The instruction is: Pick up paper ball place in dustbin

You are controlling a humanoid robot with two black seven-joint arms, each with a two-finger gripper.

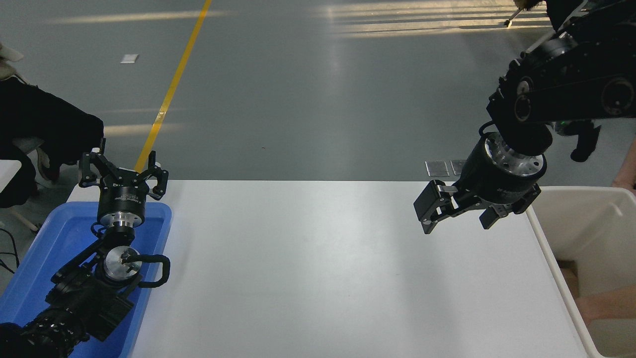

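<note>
No paper ball shows anywhere in the head view; the table top is bare. The dustbin (581,190), cream-white with a thick rim, stands against the table's right end and is cut off by the picture's edge. My right gripper (457,218) is open and empty. It hangs above the table's far right part, just left of the dustbin's rim, pointing down. My left gripper (122,174) is open and empty, parked at the lower left above the blue tray.
The shallow blue tray (159,223) lies at the table's left end under the left arm. A tan patch (570,278) and a skin-toned shape (606,304) show inside the dustbin. A person's arm (628,166) is at the right edge. A dark-clothed person (44,129) sits far left.
</note>
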